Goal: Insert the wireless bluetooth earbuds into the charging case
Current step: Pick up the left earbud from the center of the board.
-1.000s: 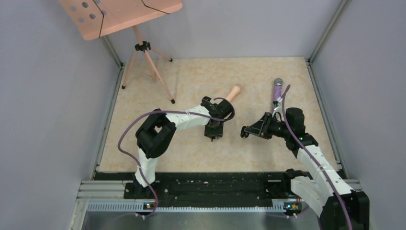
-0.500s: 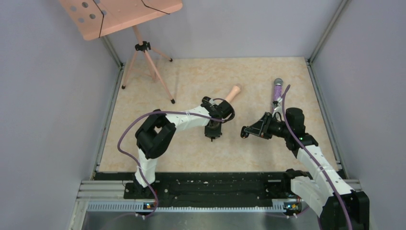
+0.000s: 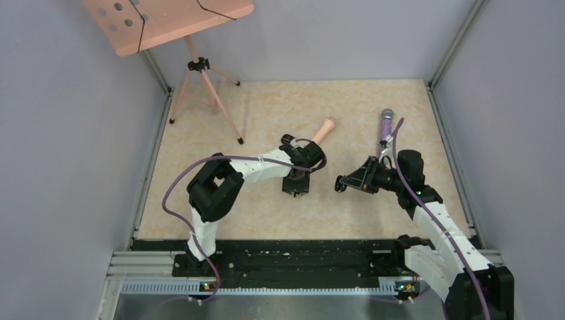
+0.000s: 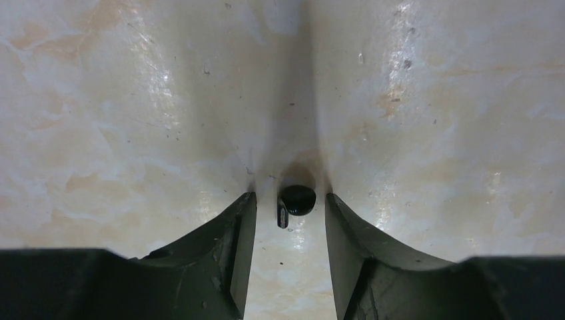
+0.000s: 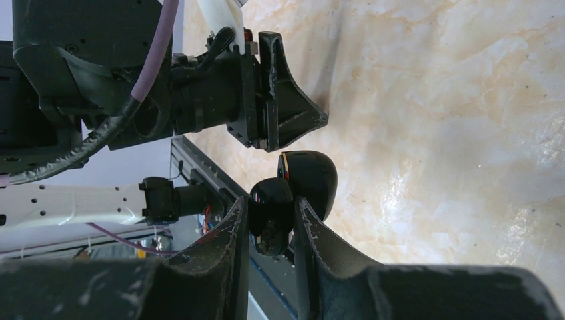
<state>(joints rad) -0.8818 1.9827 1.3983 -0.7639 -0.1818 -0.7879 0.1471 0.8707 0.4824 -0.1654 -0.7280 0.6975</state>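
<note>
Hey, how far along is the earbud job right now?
Done: the right hand grips the open charging case. In hand: the left hand, open, straddles one earbud lying on the table. Left: grasp it and seat it; the case's inside is hidden.

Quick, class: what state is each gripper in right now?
Left gripper: open, straddling an earbud, not gripping it.
Right gripper: shut on the case.

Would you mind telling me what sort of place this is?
Probably a robotics lab test cell: left arm and right arm bolted to a rail, grey panel walls enclosing a marble-patterned tabletop, and a tripod stand.
</note>
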